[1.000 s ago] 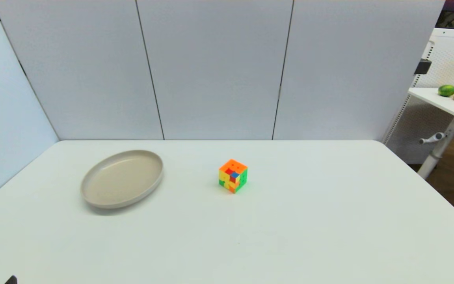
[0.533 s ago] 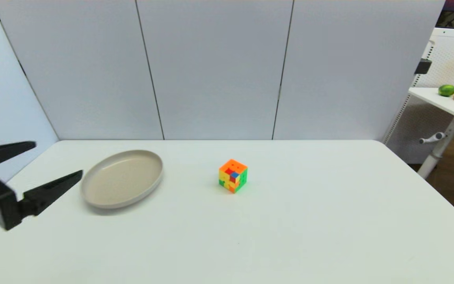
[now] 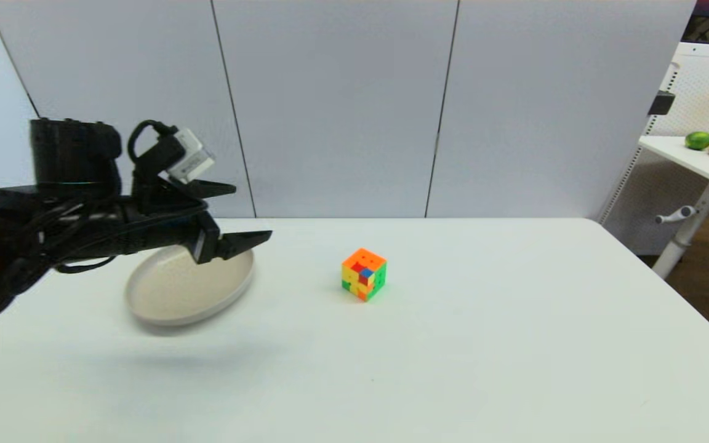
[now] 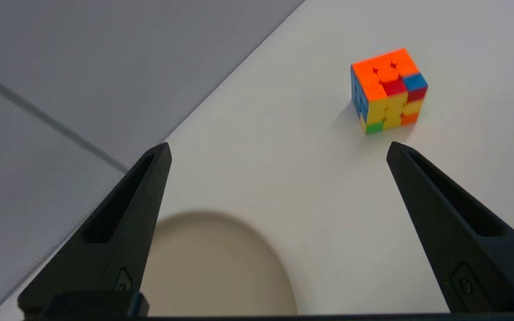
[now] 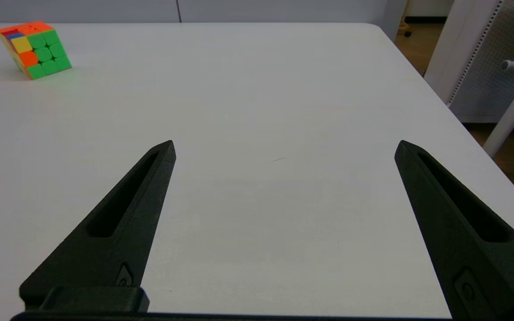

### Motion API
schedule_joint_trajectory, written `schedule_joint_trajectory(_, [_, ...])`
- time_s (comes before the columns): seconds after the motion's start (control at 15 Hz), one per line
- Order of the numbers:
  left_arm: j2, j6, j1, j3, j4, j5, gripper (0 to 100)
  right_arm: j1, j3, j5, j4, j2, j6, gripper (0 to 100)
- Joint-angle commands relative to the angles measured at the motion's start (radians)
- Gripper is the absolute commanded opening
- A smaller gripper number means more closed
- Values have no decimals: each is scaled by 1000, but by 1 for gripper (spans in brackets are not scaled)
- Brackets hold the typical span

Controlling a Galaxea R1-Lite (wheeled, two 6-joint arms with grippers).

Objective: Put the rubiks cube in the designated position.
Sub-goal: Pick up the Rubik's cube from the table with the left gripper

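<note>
- Reaching stage: the left claw (image 3: 240,212) hangs in the air above the plate (image 3: 164,301), its two black fingers (image 4: 132,200) spread wide and holding nothing.
- Task object: the cube (image 3: 364,274) stands upright on the white table (image 3: 453,369), near the middle and toward the back edge, well apart from the plate and untouched by either claw.
- Wrist perspective: from the left arm's camera the cube (image 4: 388,89) lies ahead of the fingertips and nearer one finger than the other, so the claw is not yet centred on it; the plate (image 4: 221,267) shows beneath, between the fingers.
- Right claw (image 5: 283,147): spread and empty, low over the table toward its right side, out of the head view and judged idle; the cube (image 5: 34,49) appears far off in its camera.
- Step in hand (judgement): the approach to the cube, with no grasp begun. The plate, toward the table's left side, is the likeliest drop place, though nothing marks it as such.
- Next move (judgement): carry the left claw across toward the cube, line it up so one finger passes each side of two flat opposite faces, lower it near the table, then press together.
- Caution (judgement): the cube sits turned corner-on to the robot, so a misaligned squeeze may twist or push it away.
</note>
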Motion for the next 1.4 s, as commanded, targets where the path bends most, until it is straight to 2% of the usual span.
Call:
schedule_joint_trajectory(0.07, [254, 4, -42, -80, -172, -94, 100, 0, -1, 1, -1, 1, 0, 100])
schedule_joint_trajectory(0.47, [315, 15, -45, -86, -111, -286, 100, 0, 0, 1, -1, 1, 0, 100])
schedule_joint_trajectory(0.87, [348, 4, -112, -109, -108, -280, 100, 0, 0, 1, -1, 1, 0, 100])
schedule_joint_trajectory(1.4, [418, -4, -174, -160, -106, -182, 100, 0, 0, 1, -1, 1, 0, 100])
